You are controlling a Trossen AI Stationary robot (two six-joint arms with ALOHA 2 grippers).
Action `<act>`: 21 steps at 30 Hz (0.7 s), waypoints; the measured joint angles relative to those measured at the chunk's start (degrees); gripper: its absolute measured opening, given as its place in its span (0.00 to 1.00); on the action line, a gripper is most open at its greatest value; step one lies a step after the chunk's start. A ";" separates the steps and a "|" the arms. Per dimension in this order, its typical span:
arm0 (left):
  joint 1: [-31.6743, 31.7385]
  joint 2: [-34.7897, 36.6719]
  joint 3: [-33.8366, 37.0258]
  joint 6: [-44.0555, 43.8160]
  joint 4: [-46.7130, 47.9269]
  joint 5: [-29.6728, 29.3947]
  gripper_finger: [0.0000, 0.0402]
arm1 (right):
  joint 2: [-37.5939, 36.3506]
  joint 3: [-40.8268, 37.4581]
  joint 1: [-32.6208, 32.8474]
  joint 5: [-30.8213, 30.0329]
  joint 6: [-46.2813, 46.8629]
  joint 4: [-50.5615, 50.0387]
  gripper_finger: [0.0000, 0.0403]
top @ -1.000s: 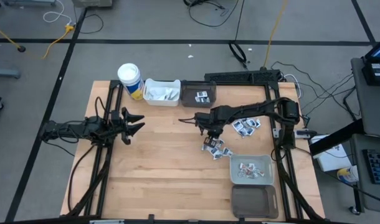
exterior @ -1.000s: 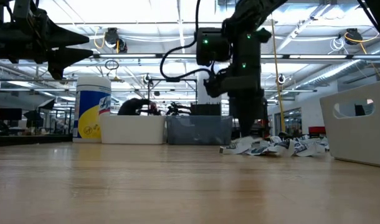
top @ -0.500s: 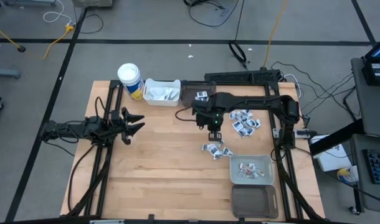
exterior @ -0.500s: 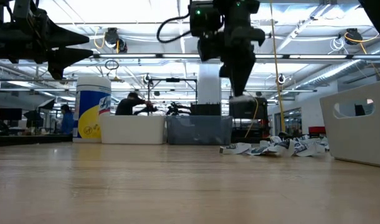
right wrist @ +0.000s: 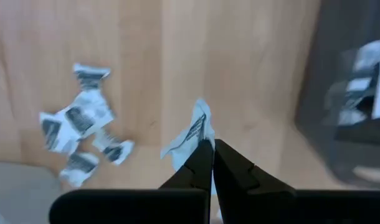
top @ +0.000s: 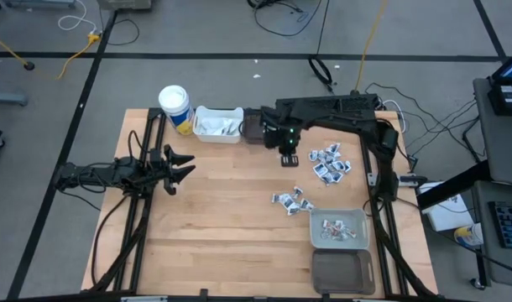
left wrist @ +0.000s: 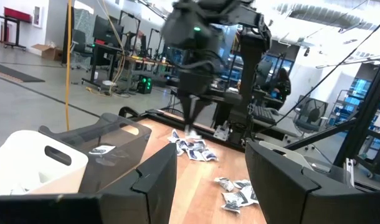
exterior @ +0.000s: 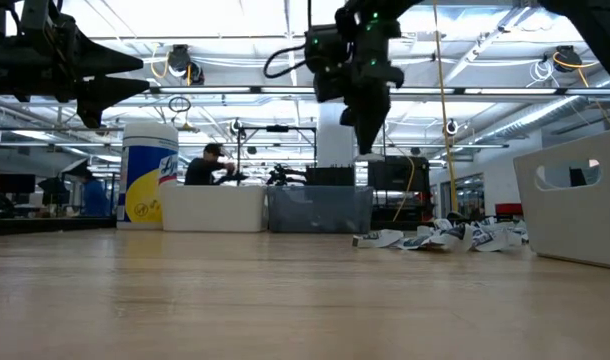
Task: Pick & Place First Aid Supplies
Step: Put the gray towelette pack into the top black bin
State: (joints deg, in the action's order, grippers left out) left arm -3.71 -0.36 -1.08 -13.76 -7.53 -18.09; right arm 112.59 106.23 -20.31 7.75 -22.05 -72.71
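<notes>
My right gripper (right wrist: 210, 155) is clamped on a single packet (right wrist: 191, 134), a small white one with dark print that sticks out crumpled from between my fingertips (right wrist: 200, 163). I hold it up in the air, clear of the desk (top: 214, 218), just in front of the dark bin (top: 258, 127) at the far edge; in the low view the right gripper (exterior: 371, 140) hangs high above the wood with its tip pointing down. The dark bin (right wrist: 352, 93) already has a few printed packets lying inside it.

Beside the dark bin stands the white bin (top: 217, 124), also with packets in it, and next to that the white cup with the yellow band (top: 175, 107) at the desk's far left corner.

On the bare wood lie the remaining first aid supplies: one loose cluster (top: 330, 163) toward the right side, and a smaller cluster (top: 291, 201) nearer the front, just beside the grey bin (top: 338, 228), which holds a few packets too. A darker bin (top: 343, 272) sits in front of it at the desk's near edge.

My left gripper (top: 179, 168) waits over the left side of the desk, well apart from all of this, its fingers (left wrist: 154, 180) spread and holding nothing.

A person is visible in the room far behind the desk.
</notes>
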 joint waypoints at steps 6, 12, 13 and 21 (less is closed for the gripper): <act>-0.01 -0.02 0.00 -0.02 0.00 0.00 0.49 | 5.17 5.39 -5.23 -0.19 -6.68 -0.36 0.00; 0.00 0.00 0.00 0.00 0.01 -0.01 0.49 | 11.93 14.41 -9.54 -0.51 -9.08 -0.99 0.00; -0.01 -0.02 0.00 0.00 0.02 -0.02 0.49 | 12.91 15.68 -10.19 -0.59 -9.10 -0.59 0.00; 0.00 -0.02 0.00 0.00 0.02 -0.02 0.49 | 17.69 20.05 -13.72 -3.25 -10.16 -0.23 0.00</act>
State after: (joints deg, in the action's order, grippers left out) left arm -3.71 -0.38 -1.08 -13.76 -7.51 -18.10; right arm 130.28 126.28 -34.03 4.50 -32.22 -72.94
